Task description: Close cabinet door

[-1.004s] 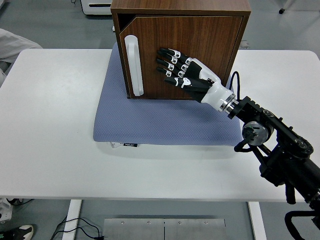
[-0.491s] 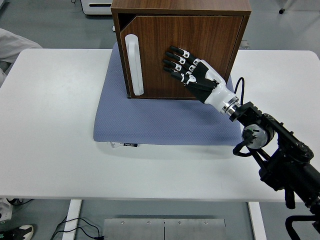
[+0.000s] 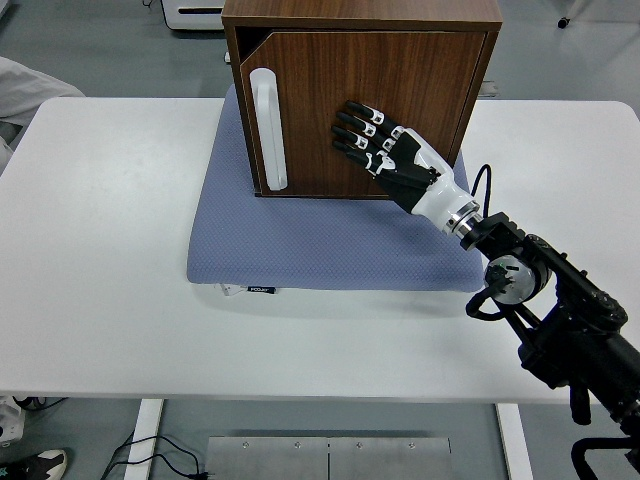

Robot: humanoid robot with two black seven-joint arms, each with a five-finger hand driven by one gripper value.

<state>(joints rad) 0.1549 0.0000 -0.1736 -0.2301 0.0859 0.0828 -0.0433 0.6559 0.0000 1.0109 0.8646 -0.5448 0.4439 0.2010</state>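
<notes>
A dark wooden cabinet (image 3: 360, 20) stands on a blue-grey mat (image 3: 320, 240) at the back middle of the table. Its door (image 3: 400, 90) is nearly shut, with a narrow gap still showing at its upper left corner. A white vertical handle (image 3: 268, 128) sits on the door's left side. My right hand (image 3: 375, 140) is open, its fingers spread flat against the middle of the door, to the right of the handle. The left arm does not show.
The white table (image 3: 100, 250) extends to both sides and in front of the mat. A person's light sleeve (image 3: 25, 90) shows at the left edge. A black cable (image 3: 480, 180) loops by my right wrist.
My right hand has slid slightly down and to the right along the door. The door's gap looks about the same.
</notes>
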